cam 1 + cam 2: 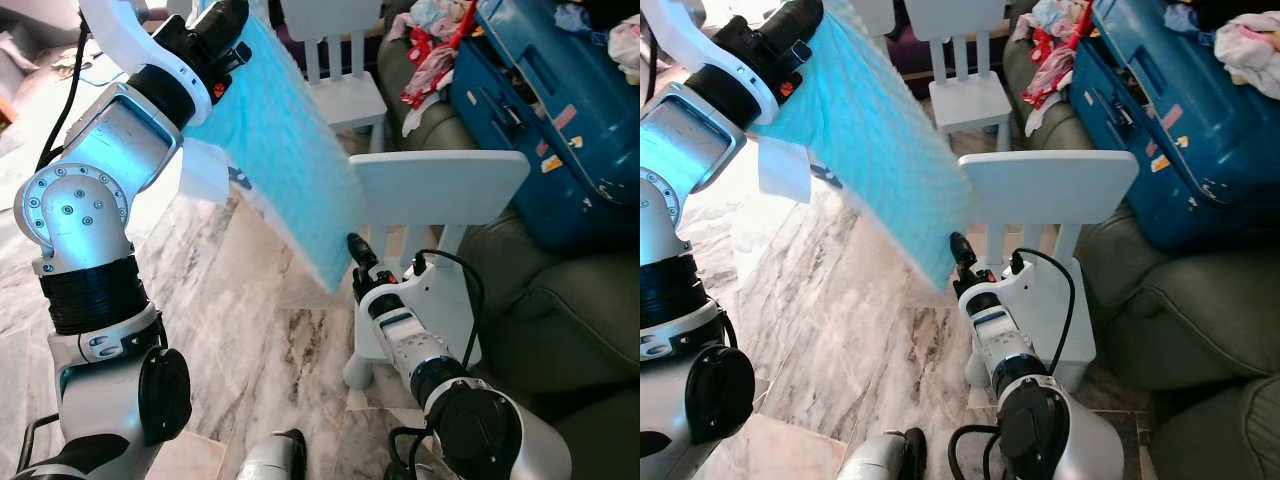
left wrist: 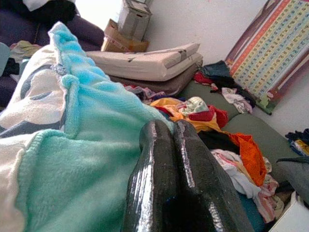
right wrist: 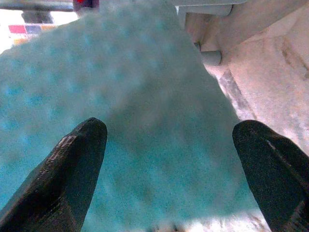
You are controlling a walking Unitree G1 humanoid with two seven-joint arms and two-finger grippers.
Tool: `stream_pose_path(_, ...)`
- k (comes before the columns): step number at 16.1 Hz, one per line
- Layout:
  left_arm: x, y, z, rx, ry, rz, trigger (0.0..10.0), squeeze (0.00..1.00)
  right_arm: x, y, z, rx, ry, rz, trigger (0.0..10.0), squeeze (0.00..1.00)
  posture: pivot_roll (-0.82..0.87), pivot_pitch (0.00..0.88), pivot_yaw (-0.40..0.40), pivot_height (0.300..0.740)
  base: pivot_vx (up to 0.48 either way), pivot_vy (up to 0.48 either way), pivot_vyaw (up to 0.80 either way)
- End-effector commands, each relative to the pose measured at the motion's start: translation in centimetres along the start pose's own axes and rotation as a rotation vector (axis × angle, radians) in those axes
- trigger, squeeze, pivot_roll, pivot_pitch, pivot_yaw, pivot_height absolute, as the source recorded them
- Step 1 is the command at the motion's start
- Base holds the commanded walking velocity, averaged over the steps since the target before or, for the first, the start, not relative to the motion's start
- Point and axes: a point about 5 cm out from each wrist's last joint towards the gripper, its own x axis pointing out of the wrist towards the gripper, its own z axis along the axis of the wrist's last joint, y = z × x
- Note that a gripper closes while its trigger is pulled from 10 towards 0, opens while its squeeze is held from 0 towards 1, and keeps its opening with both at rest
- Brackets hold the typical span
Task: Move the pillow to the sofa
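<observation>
A flat turquoise fleece pillow point(image 1: 280, 150) hangs in the air over the marble floor, tilted, its lower corner pointing down by a white chair. My left gripper point(image 1: 225, 25) is raised high and shut on the pillow's upper edge point(image 2: 91, 140); the two black fingers point(image 2: 174, 183) press together over the fabric. My right gripper point(image 1: 357, 250) stands open just right of the pillow's lower corner point(image 3: 145, 121), its fingertips point(image 3: 72, 169) spread wide with the fabric between and beyond them. The dark green sofa point(image 1: 560, 310) lies to the right.
A small white chair point(image 1: 440, 190) stands right against the sofa, beside my right arm. A second white chair point(image 1: 340, 80) stands further back. A blue suitcase point(image 1: 560, 100) and heaped clothes point(image 1: 430, 50) cover the sofa's far seats. Marble floor point(image 1: 240, 330) spreads to the left.
</observation>
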Motion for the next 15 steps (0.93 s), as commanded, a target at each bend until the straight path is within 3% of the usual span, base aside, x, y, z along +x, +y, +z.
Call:
stream_pose_path(1,-0.3,-1.1,1.3,0.018,-0.046,-0.036,10.0,0.00,0.5,0.9,-1.4,0.061,0.011,0.027,10.0,0.00,0.40,0.199,0.091,0.740,0.000,0.000,0.00)
stream_pose_path(4,-0.2,-1.2,1.2,0.009,-0.041,-0.035,10.0,0.00,0.8,1.6,-1.9,0.108,0.012,0.042,10.0,0.00,0.41,0.202,0.091,0.740,0.000,0.000,0.00)
stream_pose_path(6,-0.2,-1.4,1.2,0.007,-0.041,-0.037,10.0,0.00,0.8,1.6,-2.7,0.080,0.049,0.026,10.0,0.00,0.41,0.205,0.090,0.740,0.000,0.000,0.00)
stream_pose_path(8,0.0,-1.4,1.2,0.008,-0.045,-0.039,10.0,0.00,0.1,0.4,-3.6,-0.036,0.128,-0.012,10.0,0.00,0.40,0.210,0.095,0.740,0.000,0.000,0.00)
stream_pose_path(10,-0.2,-0.5,0.8,0.006,-0.037,-0.014,10.0,0.00,-0.8,-1.1,-3.2,-0.144,0.179,-0.030,10.0,0.00,0.37,0.214,0.098,0.740,0.000,0.000,0.00)
stream_pose_path(12,0.4,-0.2,1.3,0.002,-0.063,0.001,10.0,0.00,-1.9,-3.0,-2.0,-0.183,0.181,-0.075,10.0,0.00,0.36,0.215,0.097,0.740,0.000,0.000,0.00)
stream_pose_path(15,2.1,-1.1,2.1,-0.019,-0.112,-0.018,10.0,0.00,-2.4,-3.8,-1.3,-0.168,0.152,-0.102,10.0,0.00,0.34,0.219,0.093,0.740,0.000,0.000,0.00)
